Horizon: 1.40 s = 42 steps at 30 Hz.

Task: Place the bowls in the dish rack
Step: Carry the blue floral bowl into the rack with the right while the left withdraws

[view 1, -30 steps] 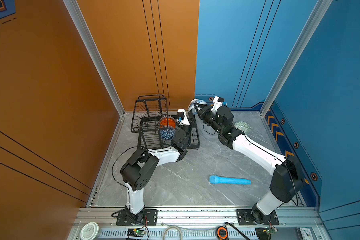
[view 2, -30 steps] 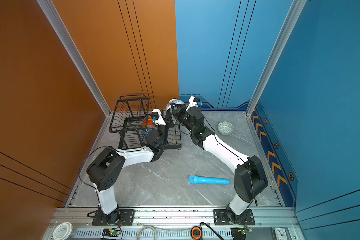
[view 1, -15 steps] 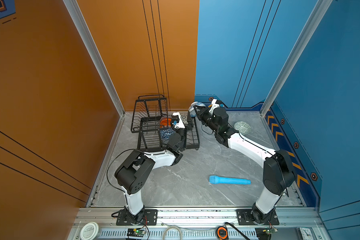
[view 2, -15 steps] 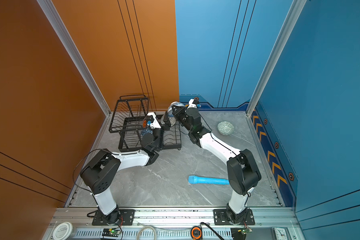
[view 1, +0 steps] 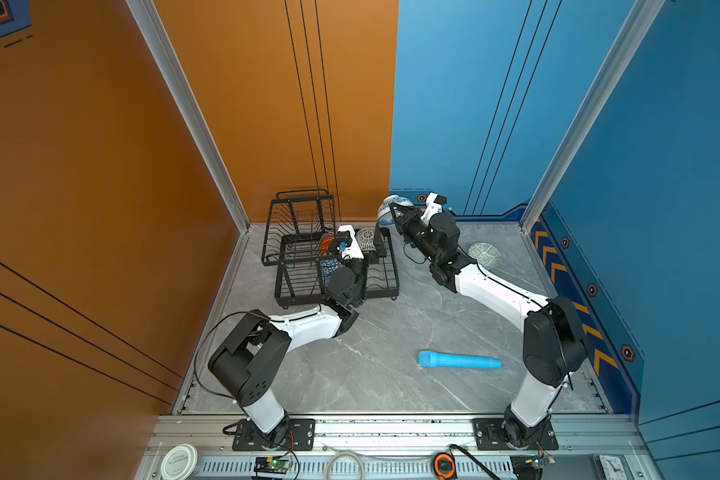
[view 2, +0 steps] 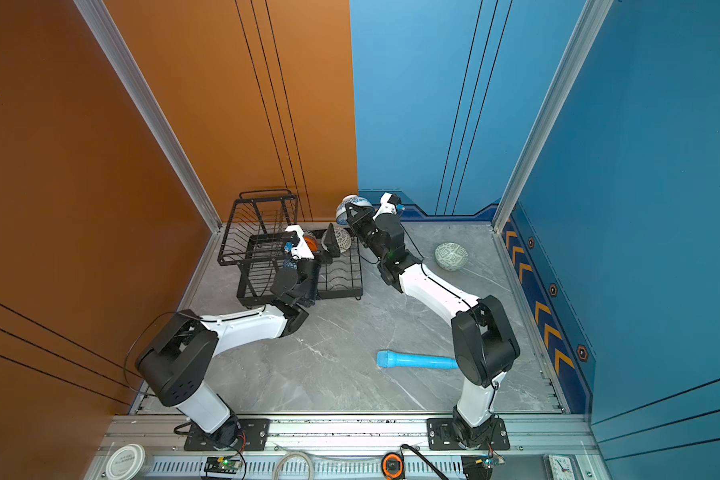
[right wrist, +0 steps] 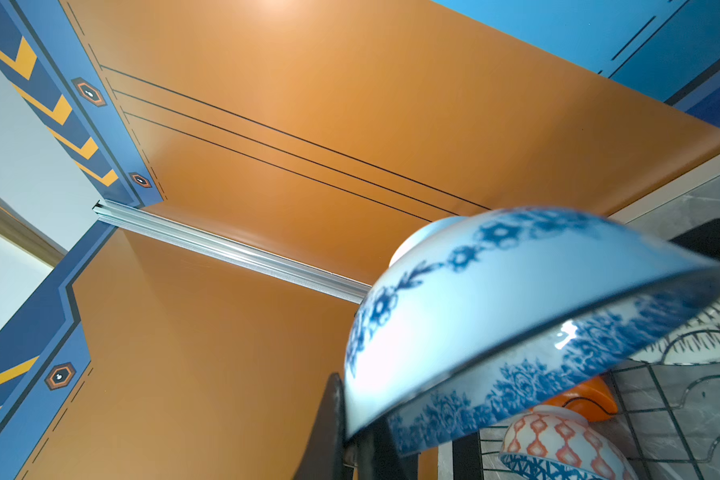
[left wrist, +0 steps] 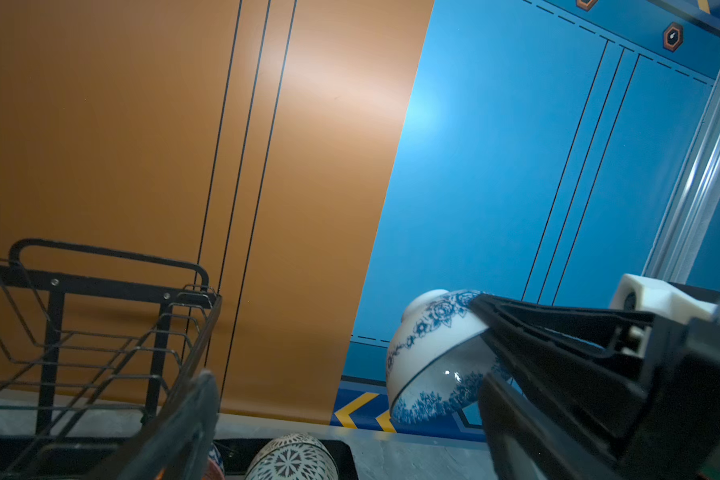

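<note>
The right tool (view 1: 396, 212) is clenched on the rim of the white-blue floral bowl (view 1: 385, 208), holding it tilted in the air by the far right corner of the dish rack (view 1: 298, 298). The left tool (view 1: 356, 245) hangs released above the white dotted bowl (view 2: 342, 240), which sits in the rack.

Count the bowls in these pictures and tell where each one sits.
5: floral bowl in the right gripper; pale green bowl on the table; three in the rack: dotted bowl, plain orange bowl, and orange-diamond bowl, partly hidden.
</note>
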Motion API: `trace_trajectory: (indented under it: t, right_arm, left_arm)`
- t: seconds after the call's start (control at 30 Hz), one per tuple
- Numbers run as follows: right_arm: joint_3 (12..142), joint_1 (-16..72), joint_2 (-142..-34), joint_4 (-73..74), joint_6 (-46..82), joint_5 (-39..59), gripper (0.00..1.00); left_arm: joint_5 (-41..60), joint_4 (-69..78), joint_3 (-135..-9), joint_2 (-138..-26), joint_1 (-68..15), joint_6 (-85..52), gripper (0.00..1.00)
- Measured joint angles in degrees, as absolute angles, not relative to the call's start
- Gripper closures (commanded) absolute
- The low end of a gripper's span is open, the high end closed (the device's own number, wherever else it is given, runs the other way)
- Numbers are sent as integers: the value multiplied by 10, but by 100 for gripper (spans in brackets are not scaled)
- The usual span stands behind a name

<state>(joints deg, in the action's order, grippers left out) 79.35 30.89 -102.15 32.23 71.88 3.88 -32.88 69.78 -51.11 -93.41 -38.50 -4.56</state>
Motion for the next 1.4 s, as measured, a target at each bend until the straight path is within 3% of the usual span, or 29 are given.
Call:
trace_trajectory:
  t: [0.37,0.77,1.4]
  right_arm:
    - [771,305,-1031,369,740,39,100]
    - [729,302,-1068,433,768,39,100]
    - [779,340,-1180,428,743,41,100]
  left_arm:
    - [-278,450,-549,-868,-378,-60,2]
    - [-159,135,-679,-774,-255,-84,2]
    - [27,46,-646,-711,-171,-8,2]
